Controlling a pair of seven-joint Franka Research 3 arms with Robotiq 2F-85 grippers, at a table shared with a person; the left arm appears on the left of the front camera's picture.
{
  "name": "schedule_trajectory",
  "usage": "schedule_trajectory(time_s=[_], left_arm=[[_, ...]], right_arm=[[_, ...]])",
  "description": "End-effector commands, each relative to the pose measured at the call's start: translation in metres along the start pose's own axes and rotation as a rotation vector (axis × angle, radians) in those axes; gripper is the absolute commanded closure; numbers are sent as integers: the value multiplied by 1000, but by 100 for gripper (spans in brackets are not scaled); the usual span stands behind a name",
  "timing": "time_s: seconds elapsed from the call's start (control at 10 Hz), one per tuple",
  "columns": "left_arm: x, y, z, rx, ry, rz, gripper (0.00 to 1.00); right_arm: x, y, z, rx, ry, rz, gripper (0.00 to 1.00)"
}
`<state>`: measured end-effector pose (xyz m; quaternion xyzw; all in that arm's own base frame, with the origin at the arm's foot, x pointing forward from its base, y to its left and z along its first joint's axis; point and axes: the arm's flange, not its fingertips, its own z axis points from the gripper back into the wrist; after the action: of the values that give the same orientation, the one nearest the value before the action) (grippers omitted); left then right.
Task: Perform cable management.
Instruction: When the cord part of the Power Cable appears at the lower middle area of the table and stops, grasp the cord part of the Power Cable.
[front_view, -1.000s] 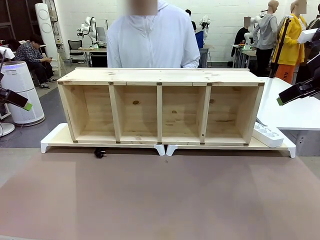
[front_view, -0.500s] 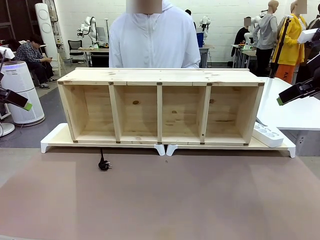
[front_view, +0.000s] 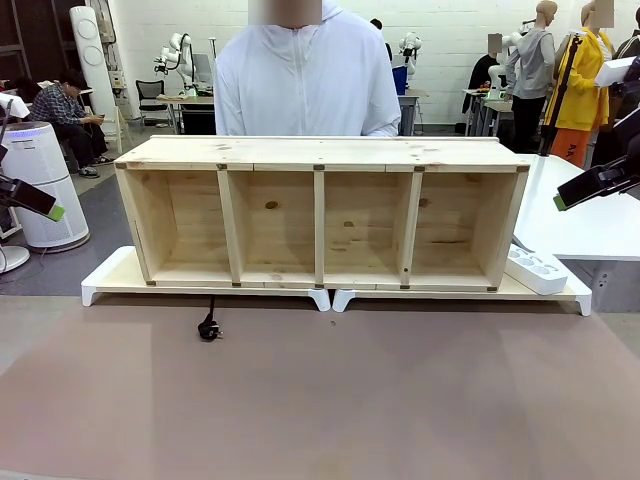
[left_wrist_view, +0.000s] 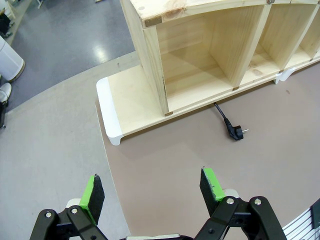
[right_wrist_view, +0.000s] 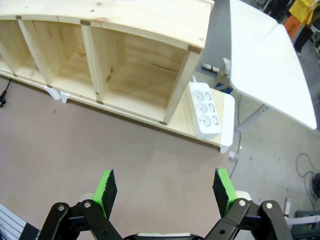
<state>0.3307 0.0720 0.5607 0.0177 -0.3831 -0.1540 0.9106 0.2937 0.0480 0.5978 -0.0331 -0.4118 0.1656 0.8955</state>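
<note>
Low in the front view, left of centre, the cable (front_view: 209, 322) pokes out from under the white riser (front_view: 103, 283) below the wooden shelf (front_view: 320, 152). Its plug lies loose on the brown mat (front_view: 350, 400). Nothing looks routed yet, so the job seems barely begun, and the lower mat offers bare, open room.

Left wrist view: the left gripper (left_wrist_view: 151, 186) hangs at the bottom, jaws wide and empty. The plug is at mid-right, and the riser's corner and the mat's edge lie to the left.

Right wrist view: the right gripper (right_wrist_view: 165, 186) is equally wide and empty. At centre right the power strip (right_wrist_view: 204, 110) sits on the riser's end, with floor beyond.
</note>
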Motion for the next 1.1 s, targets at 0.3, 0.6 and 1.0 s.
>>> schedule_trajectory(time_s=[0.3, 0.6, 1.0], left_arm=[[-1, 1, 0, 0, 7, 4, 0], [-1, 1, 0, 0, 7, 4, 0], [-1, 1, 0, 0, 7, 4, 0]], right_arm=[[0, -3, -1, -7, -2, 11, 0], [0, -3, -1, -7, -2, 11, 0], [0, -3, -1, -7, -2, 11, 0]])
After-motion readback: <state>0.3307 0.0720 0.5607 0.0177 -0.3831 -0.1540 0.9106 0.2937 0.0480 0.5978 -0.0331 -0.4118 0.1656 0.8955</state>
